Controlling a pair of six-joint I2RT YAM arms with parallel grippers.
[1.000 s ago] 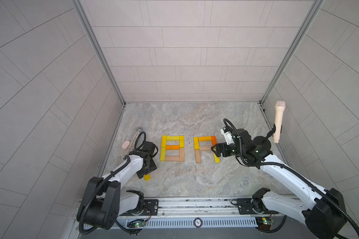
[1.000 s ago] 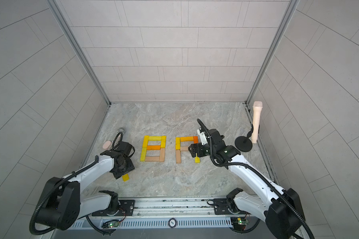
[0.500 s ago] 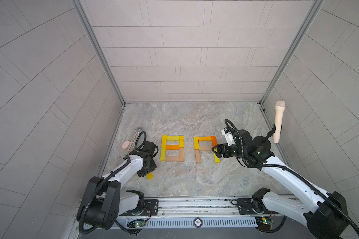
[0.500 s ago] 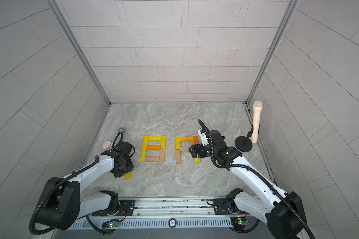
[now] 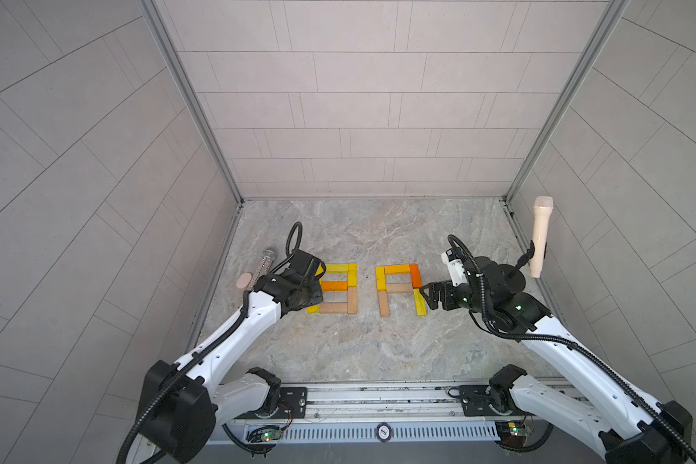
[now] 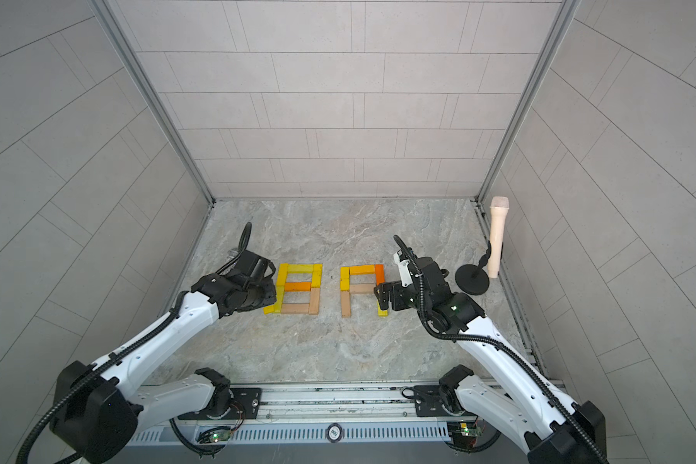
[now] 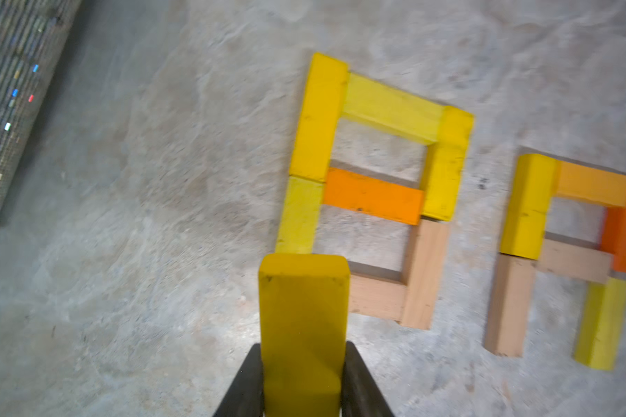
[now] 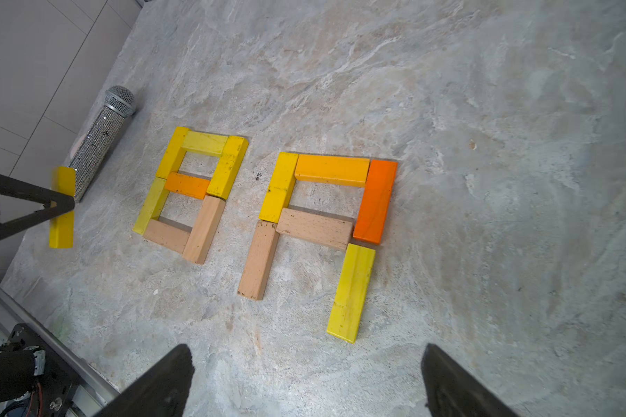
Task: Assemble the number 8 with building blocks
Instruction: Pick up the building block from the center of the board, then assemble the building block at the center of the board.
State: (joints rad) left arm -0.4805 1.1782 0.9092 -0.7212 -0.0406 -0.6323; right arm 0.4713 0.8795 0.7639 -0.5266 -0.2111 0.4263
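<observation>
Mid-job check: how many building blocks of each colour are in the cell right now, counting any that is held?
Yellow blocks: 7 (one held by the left gripper)
Orange blocks: 3
Tan blocks: 4
Total: 14

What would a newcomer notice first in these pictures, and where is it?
Two figures of yellow, orange and tan wooden blocks lie side by side on the grey marbled table: a finished 8 on the left and an unfinished 8, lacking its bottom bar, on the right. The left fingers are shut on one more yellow wooden block beside the finished 8; the right fingers stand open by the unfinished 8.
</observation>
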